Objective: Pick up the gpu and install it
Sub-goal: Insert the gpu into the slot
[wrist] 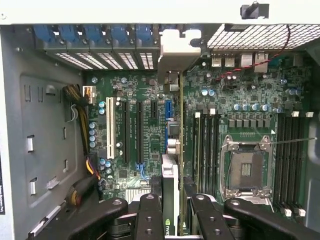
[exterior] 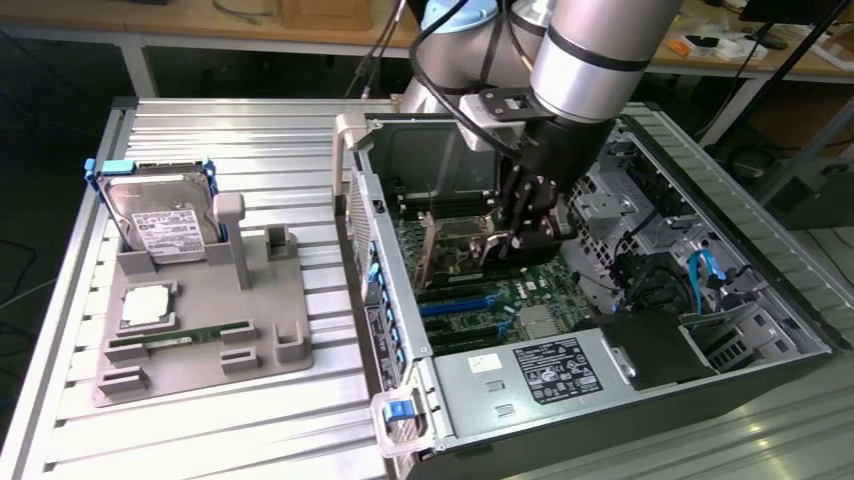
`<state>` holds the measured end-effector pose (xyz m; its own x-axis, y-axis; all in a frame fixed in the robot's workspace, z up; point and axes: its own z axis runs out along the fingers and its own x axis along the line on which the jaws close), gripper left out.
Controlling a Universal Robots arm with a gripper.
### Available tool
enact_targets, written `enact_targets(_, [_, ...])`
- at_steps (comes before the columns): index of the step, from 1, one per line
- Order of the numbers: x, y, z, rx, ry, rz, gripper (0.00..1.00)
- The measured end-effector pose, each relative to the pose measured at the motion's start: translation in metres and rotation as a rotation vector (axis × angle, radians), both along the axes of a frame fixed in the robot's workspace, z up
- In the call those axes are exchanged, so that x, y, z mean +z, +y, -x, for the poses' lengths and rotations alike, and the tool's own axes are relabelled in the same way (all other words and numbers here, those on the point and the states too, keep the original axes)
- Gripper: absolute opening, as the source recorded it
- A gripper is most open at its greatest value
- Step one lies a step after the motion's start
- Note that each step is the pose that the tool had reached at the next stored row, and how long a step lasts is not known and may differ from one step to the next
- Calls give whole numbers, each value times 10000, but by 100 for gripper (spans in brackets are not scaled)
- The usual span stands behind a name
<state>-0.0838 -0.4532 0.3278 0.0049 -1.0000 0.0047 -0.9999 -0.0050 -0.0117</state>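
The gpu (exterior: 461,258) is a thin dark card with a silvery bracket, held on edge inside the open computer case (exterior: 747,260). My gripper (exterior: 523,232) reaches down into the case and is shut on it. In the wrist view the gpu (wrist: 171,175) runs edge-on between my two black fingers (wrist: 149,212), with my gripper (wrist: 174,202) clamped on its near end. Its metal bracket (wrist: 175,50) hangs a little inward from the rear slot openings. The card stands over the motherboard's expansion slots (wrist: 132,130), beside the blue slot. I cannot tell whether it is seated.
The CPU socket (wrist: 247,170) and memory slots lie beside the card. Cables and a drive cage crowd the case on the exterior view's right. On the metal table, a grey fixture (exterior: 200,350) carries the hard drive (exterior: 160,225), a processor (exterior: 147,305) and a green memory stick (exterior: 180,340).
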Motion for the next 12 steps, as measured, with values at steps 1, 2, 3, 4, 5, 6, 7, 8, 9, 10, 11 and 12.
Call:
enact_targets(1, [-18,-4,1,-2,0,1,27])
enact_targets(2, [-43,-7,1,-1,-1,1,27])
enact_targets(3, [-78,-9,0,-1,-1,1,27])
enact_targets(4, [-97,-9,0,-1,-1,1,27])
enact_targets(5, [-115,-9,0,0,-1,1,27])
enact_targets(6, [-134,-9,0,-1,-1,1,27])
enact_targets(7, [-150,-9,0,0,-1,2,27])
enact_targets(8, [-169,-9,0,0,0,1,27])
enact_targets(9, [-189,-9,0,0,-1,1,27])
enact_targets(10, [-207,-9,4,0,-1,0,27])
enact_targets(11, [-224,-9,14,0,-1,1,27])
enact_targets(12, [-243,-9,28,0,-1,0,27])
